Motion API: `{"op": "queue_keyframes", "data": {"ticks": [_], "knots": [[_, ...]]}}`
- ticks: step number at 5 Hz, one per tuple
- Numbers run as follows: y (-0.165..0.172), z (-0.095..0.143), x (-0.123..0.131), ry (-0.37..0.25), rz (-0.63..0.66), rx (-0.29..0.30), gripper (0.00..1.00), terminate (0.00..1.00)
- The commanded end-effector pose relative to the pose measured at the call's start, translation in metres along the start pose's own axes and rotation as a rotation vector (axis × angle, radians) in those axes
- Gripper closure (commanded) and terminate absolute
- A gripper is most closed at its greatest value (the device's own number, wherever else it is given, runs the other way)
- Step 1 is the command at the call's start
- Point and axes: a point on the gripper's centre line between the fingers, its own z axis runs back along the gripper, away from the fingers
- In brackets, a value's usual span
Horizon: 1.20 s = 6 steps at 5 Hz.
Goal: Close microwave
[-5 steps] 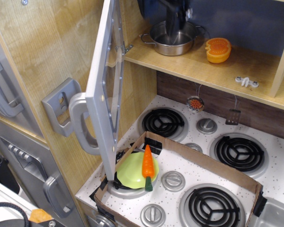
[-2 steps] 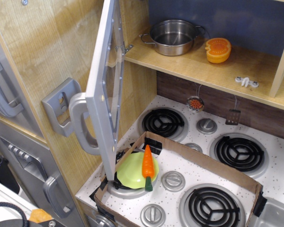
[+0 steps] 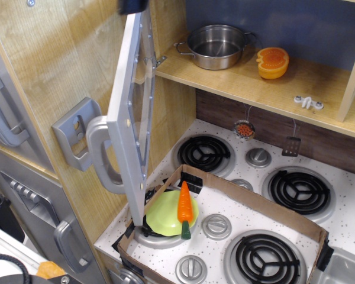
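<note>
Microwave door [image 3: 132, 112] swung wide open at left, edge-on; gripper [image 3: 132, 5] barely visible above it, state unclear; empty pot [image 3: 216, 45] on shelf; carrot [image 3: 184, 203] across green plate [image 3: 164, 214].

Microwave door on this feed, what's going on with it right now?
The grey-silver plastic microwave door stands swung wide open, edge-on to the camera, its chunky grey handle facing left. A dark part of the arm sits at the door's top edge; its jaws are out of view. Nothing is pushing the door visibly yet. Inside on the wooden shelf are a steel pot and an orange half-fruit toy.
</note>
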Motion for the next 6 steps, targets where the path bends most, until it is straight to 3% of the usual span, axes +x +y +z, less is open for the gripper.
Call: {"op": "queue_keyframes", "data": {"ticks": [1,2,4,6], "knots": [[-0.005,-0.014,-0.049,-0.008,0.043,0.044,0.0,0.0],[-0.006,-0.029,-0.051,0.019,0.059,0.034,0.0,0.0],[-0.017,-0.058,-0.034,-0.003,0.039,-0.007,0.0,0.0],[-0.03,-0.091,-0.022,-0.067,0.04,-0.07,0.0,0.0]]}}
